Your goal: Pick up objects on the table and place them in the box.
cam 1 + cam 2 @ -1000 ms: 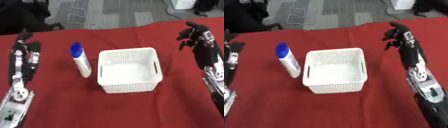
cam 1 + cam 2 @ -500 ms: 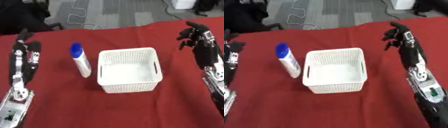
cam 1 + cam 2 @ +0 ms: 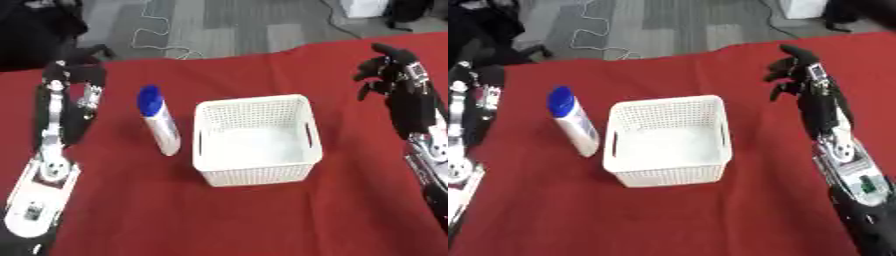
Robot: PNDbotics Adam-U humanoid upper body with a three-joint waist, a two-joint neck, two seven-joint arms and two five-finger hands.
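A white bottle with a blue cap (image 3: 158, 123) stands on the red tablecloth, just left of the white mesh box (image 3: 255, 140), which holds nothing I can see. My left hand (image 3: 72, 76) hovers at the far left, a little beyond the bottle's cap, fingers relaxed and holding nothing. My right hand (image 3: 391, 70) is raised at the right, beyond and to the right of the box, fingers loosely spread and empty.
The red tablecloth (image 3: 219, 215) covers the table; its far edge runs behind both hands. Grey floor with a white cable (image 3: 166, 35) lies beyond. Both forearms run down the left and right sides.
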